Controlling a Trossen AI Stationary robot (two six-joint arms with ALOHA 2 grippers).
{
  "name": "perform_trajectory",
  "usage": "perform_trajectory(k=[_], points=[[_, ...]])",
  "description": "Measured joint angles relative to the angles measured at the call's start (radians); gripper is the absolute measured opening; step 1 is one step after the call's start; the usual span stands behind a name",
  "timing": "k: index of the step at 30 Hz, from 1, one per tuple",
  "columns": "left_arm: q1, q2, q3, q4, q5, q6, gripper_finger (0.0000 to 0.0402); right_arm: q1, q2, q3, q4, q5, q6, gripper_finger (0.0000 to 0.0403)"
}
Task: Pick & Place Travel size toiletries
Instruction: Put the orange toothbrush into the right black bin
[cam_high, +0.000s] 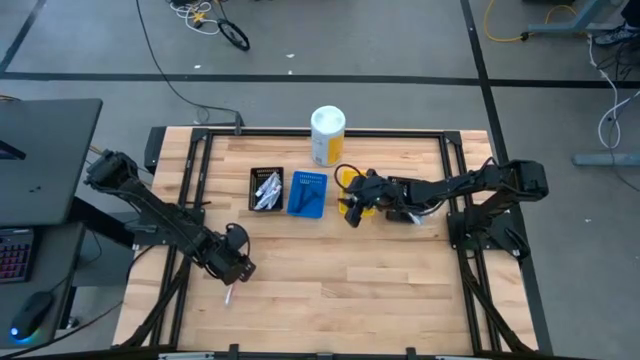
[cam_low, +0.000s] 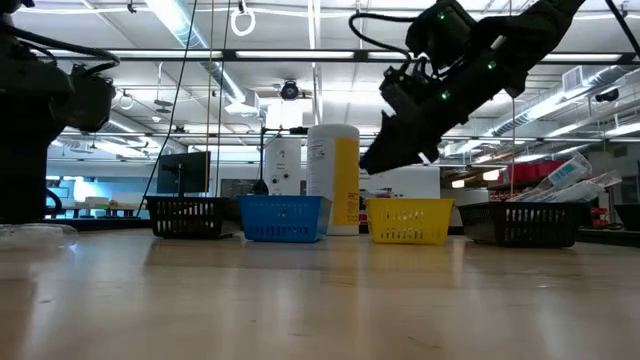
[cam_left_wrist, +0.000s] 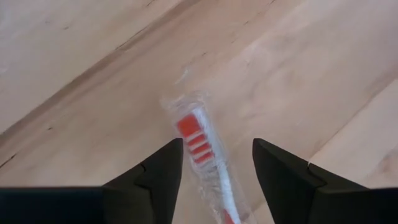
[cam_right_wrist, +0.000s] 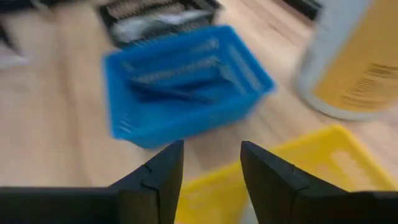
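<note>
1. A wooden table (cam_high: 330, 290) is seen from above, with one dark robot arm entering from each side.
2. Along the far half of the table stand a black bin (cam_high: 266, 189) with pale tubes in it, a blue bin (cam_high: 307, 194) with dark slim items, and a yellow bin (cam_low: 408, 221), in a row. A tall white-and-yellow canister (cam_high: 327, 135) stands just behind them.
3. The left gripper (cam_high: 238, 268) is low over the near left part of the table. Its jaws are spread, with nothing between them yet.
4. A red-bristled toothbrush (cam_left_wrist: 200, 149) in a clear wrapper lies flat on the wood directly under that gripper. In the left wrist view the handle runs down between the two dark fingers (cam_left_wrist: 155, 177).
5. The right gripper (cam_high: 352, 210) hangs above the yellow bin, well off the table. Its jaws are spread and empty in the right wrist view.
6. Judging by this, the left arm is at the picking step, while the right arm appears to be at the bin with nothing in hand.
7. The next move likely calls for the left gripper to descend onto the toothbrush and close across its thin handle. The slick wrapper could let it slide.
</note>
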Motion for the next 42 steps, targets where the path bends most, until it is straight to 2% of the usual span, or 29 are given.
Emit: perform_trajectory(k=[4,6,10,14,19,24,27,34,38,42], points=[[0.002,0.000,-0.028,0.007,0.065,-0.027,0.0175,0.010,0.000,0.000,0.046,-0.072,0.025,0.0170],[0.001,0.000,-0.054,0.018,0.103,-0.053,0.0159,0.017,0.000,0.000,0.046,-0.083,0.025,0.0170],[0.002,-0.003,-0.071,0.033,0.110,-0.064,0.0121,0.027,0.000,0.000,0.045,-0.083,0.025,0.0170],[0.001,-0.005,-0.072,0.042,0.071,0.016,0.0082,0.034,-0.001,0.000,0.046,-0.083,0.025,0.0170],[0.005,-0.002,-0.037,0.098,-0.116,0.098,0.0066,0.050,0.003,0.000,0.080,-0.112,0.025,0.0170],[0.059,-0.002,0.009,0.334,-0.282,0.438,0.0077,0.082,0.034,0.000,0.229,-0.241,0.015,0.0170],[0.116,-0.002,0.029,0.546,-0.288,0.686,0.0076,0.108,0.059,0.002,0.339,-0.275,-0.013,0.0170],[0.237,-0.002,0.051,1.011,-0.278,1.196,0.0079,0.170,0.142,0.002,0.548,-0.274,-0.035,0.0170],[0.295,-0.002,0.052,1.188,-0.210,1.350,0.0077,0.202,0.199,0.002,0.722,-0.273,-0.055,0.0170],[0.352,-0.002,0.052,1.236,-0.141,1.354,0.0076,0.213,0.249,0.006,0.905,-0.208,-0.072,0.0170]])
